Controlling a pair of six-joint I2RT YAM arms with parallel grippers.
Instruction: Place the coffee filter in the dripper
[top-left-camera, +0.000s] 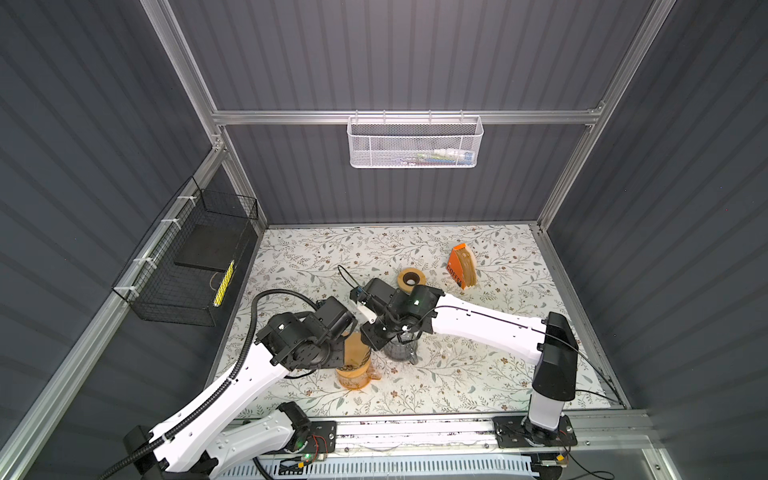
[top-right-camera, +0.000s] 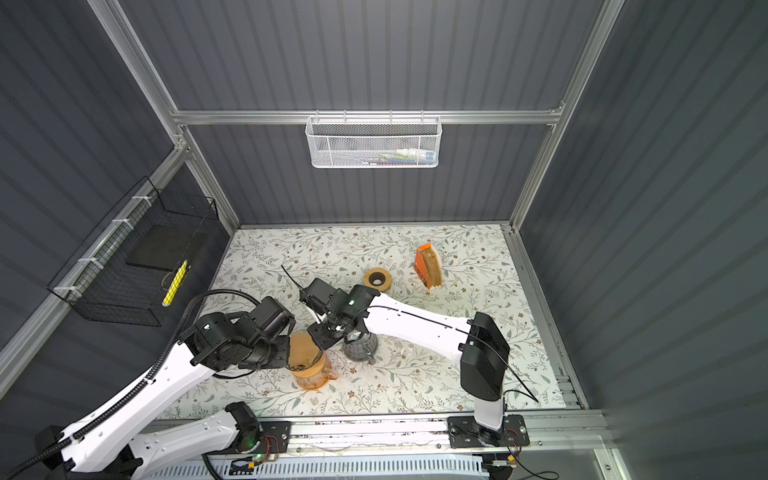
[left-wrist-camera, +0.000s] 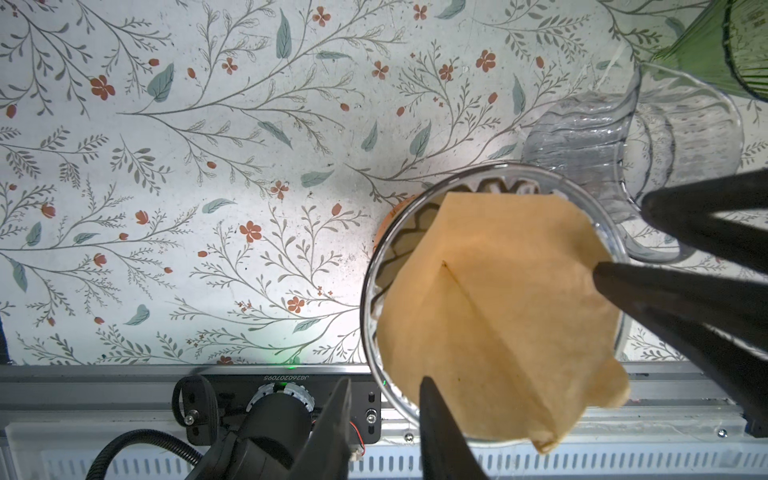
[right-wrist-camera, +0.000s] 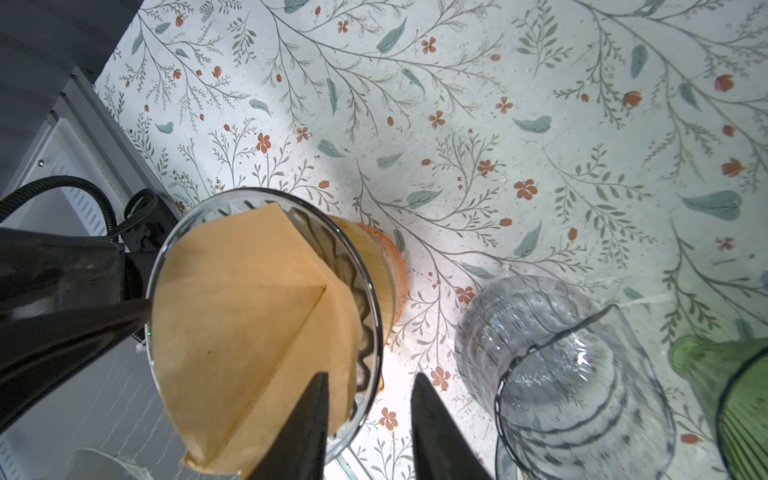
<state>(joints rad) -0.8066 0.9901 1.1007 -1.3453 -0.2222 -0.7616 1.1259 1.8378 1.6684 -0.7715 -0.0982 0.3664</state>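
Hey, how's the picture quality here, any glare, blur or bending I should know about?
In the left wrist view, a washed-out bright patch sits on the table beside the dripper, while the coffee filter is sharp; in the right wrist view, glare whitens the table between dripper and clear glass jug; in both top views, wide-angle distortion splays the frame posts.

Both arms have white moulded link shells and black joint housings. Left arm (top-left-camera: 216, 395): black corrugated conduit (top-left-camera: 248, 332) along the shell, held by white ties; small dark fixing holes in the cover. Right arm (top-left-camera: 486, 328): thin black cable (top-left-camera: 498, 316) on the white link, running to a boxy black elbow housing (top-left-camera: 557, 353); green lamp (top-left-camera: 417, 302) lit at the wrist. Black base plates (top-left-camera: 511, 432) with screws. White-printed serial label (left-wrist-camera: 286, 377) on the left base. Jaws black, tapering to points.
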